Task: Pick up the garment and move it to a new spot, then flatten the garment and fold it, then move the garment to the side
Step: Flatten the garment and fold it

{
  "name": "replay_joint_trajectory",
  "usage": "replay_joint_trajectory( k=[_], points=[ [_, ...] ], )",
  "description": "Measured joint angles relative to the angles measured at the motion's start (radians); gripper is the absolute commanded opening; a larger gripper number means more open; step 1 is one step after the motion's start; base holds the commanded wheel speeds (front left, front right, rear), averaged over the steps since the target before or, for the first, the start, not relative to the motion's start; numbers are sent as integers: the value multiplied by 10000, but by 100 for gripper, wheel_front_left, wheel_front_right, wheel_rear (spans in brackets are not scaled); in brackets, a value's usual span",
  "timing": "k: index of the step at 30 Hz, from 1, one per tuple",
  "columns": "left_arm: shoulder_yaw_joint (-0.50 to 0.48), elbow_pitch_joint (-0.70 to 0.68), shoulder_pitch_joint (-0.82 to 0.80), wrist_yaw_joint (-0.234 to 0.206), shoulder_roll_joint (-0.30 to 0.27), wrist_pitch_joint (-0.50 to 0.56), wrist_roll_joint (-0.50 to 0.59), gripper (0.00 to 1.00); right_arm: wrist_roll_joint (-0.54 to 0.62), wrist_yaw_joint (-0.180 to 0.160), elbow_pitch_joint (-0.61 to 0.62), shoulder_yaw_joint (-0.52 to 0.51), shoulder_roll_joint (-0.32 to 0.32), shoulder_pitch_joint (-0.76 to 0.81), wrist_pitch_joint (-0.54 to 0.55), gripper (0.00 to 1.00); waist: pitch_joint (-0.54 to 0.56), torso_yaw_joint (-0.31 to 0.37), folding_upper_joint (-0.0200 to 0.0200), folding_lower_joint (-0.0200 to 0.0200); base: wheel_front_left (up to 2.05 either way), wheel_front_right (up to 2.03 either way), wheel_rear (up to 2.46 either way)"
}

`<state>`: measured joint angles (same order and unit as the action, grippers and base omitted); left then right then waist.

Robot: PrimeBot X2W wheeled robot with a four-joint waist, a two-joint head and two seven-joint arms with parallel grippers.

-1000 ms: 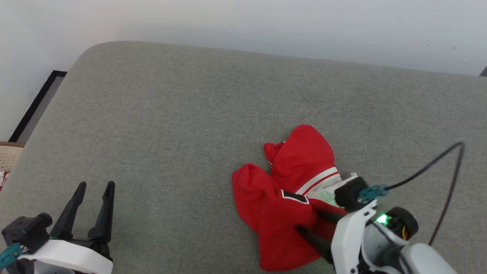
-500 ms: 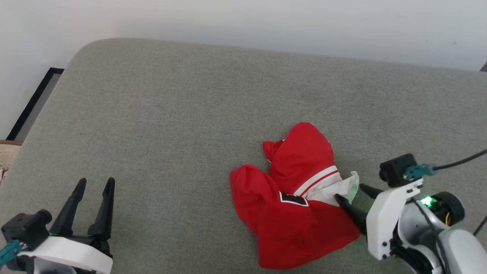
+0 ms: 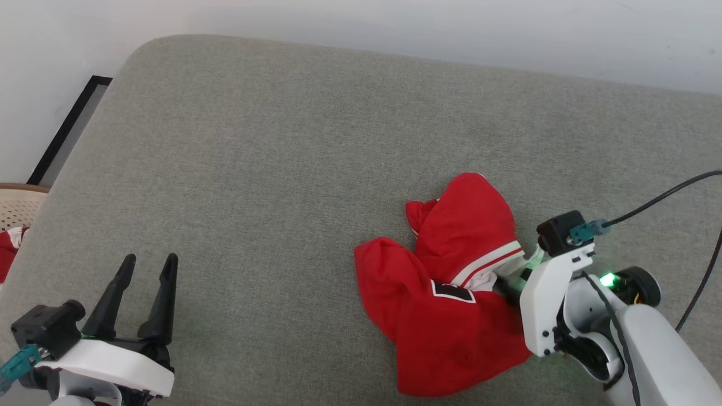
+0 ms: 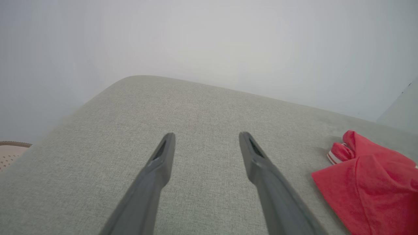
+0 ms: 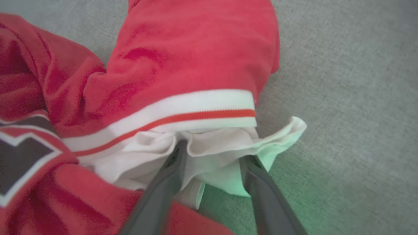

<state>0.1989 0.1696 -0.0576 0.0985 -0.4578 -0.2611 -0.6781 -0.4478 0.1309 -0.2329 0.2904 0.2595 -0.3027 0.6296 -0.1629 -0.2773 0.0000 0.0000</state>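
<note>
The garment (image 3: 451, 316) is a red jersey lying crumpled on the grey cushion (image 3: 282, 169), right of centre. A white sleeve, striped trim and part of a black number show on it. My right gripper (image 3: 507, 281) is at its right edge. In the right wrist view the right gripper (image 5: 214, 153) has its two fingers apart, astride a fold of the white sleeve (image 5: 222, 143), their tips tucked into the cloth. The red body of the garment (image 5: 196, 58) bunches beyond. My left gripper (image 3: 146, 262) stands open over bare cushion at the lower left, far from the garment (image 4: 369, 176). Nothing lies between the left gripper's (image 4: 205, 137) fingers.
A beige perforated basket (image 3: 20, 206) holding a red cloth (image 3: 8, 248) sits off the cushion's left edge. A pale wall runs behind the cushion's far edge. A black cable (image 3: 665, 192) loops from my right wrist.
My right gripper left the garment's lower front, swung out to the right, and has come in onto the white sleeve. The head camera shifted slightly. The left gripper stayed put.
</note>
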Motion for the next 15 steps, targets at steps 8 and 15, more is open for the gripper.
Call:
replay_joint_trajectory(
  k=[8, 15],
  points=[
    [-169, 94, 4, 77, 69, 0, 38, 100, -17, 0, 77, 105, 282, -474, -506, 0, 40, 112, 0, 0, 0, 0, 0],
    [-228, 142, 14, 132, 117, 0, 107, 100, 117, 2, 742, -460, 621, -580, -431, 0, 128, 249, 0, 0, 0, 0, 0]
  ],
)
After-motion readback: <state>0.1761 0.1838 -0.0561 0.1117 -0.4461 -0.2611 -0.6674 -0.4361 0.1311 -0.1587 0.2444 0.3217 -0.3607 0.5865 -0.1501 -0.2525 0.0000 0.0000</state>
